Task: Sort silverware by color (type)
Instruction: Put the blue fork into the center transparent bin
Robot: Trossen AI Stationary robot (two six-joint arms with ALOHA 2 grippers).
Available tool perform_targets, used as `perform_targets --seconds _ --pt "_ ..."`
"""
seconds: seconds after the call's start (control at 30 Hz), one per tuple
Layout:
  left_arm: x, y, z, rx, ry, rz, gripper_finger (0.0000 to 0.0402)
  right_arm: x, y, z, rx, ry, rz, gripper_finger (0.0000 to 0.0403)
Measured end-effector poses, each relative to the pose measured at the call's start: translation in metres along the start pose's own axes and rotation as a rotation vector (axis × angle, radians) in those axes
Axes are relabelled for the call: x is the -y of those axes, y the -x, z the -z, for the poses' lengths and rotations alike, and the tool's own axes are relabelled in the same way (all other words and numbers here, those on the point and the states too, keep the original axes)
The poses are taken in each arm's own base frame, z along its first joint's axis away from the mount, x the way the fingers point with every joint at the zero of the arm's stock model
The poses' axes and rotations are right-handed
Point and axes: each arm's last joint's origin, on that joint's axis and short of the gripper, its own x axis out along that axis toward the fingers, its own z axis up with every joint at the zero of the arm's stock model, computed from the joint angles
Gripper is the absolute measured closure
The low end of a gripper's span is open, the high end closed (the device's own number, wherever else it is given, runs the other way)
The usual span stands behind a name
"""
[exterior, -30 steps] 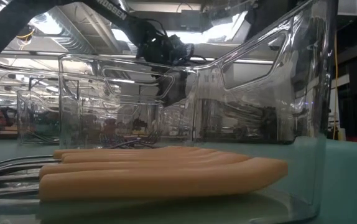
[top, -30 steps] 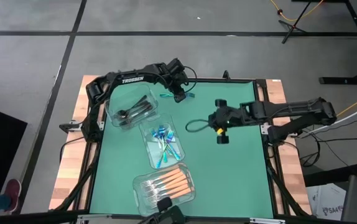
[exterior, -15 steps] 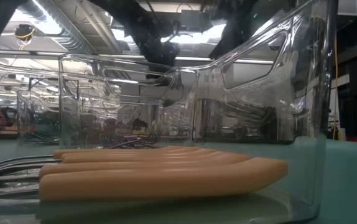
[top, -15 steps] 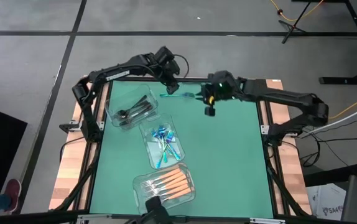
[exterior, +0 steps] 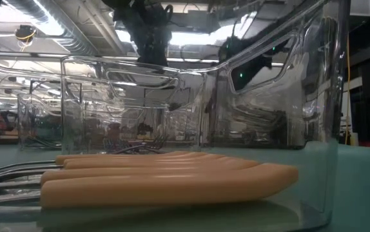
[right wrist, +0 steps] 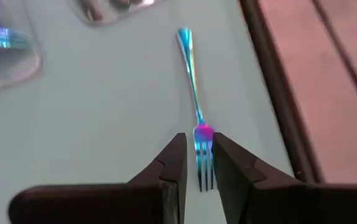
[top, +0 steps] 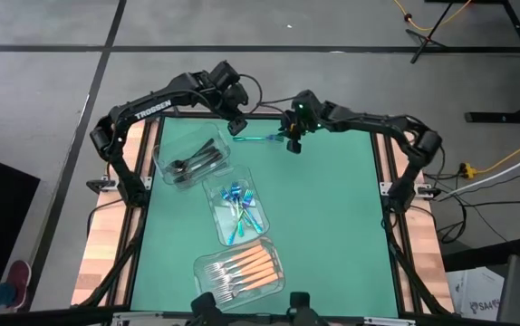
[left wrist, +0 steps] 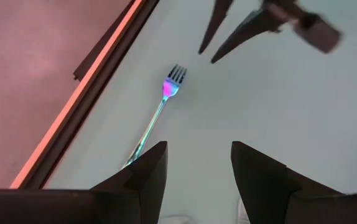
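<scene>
From above, one loose iridescent fork lay flat on the green worktop near its far edge, between the two arms. The left gripper hung at its handle end and the right gripper at its tine end. The wrist views showed the jaws most clearly. In the right wrist view the fork ran away from the camera, and the right gripper had its jaws narrowly parted, well above the fork. In the left wrist view the left gripper had its jaws partly open and empty, the fork lying below them with its tines pointing toward the right arm's two fingers farther off.

The high view alone showed the sorting: three clear trays in a row on the left half. The far tray held black pieces, perhaps five, too tangled to count. The middle tray held iridescent pieces, also uncountable. The near tray held six orange-handled forks side by side.

The low view looked through the near tray's wall at the orange handles, with both arms dark and high behind; the loose fork was not visible there.
</scene>
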Motion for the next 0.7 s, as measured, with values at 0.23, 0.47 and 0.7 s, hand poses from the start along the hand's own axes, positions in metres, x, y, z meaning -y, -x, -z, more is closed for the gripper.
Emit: perform_targets --seconds 0.23,0.47,0.7 --pt "0.003 0.001 0.001 -0.007 -0.005 -0.006 0.023 0.018 -0.03 0.025 -0.032 -0.015 -0.023 0.0338" --pt "0.006 0.0 0.001 -0.009 -0.013 -0.001 0.023 0.022 -0.042 0.038 -0.102 -0.033 0.013 0.0338" --pt "0.01 -0.001 0.0 -0.01 -0.022 0.003 0.023 0.018 -0.044 0.034 -0.119 -0.009 0.085 0.0338"
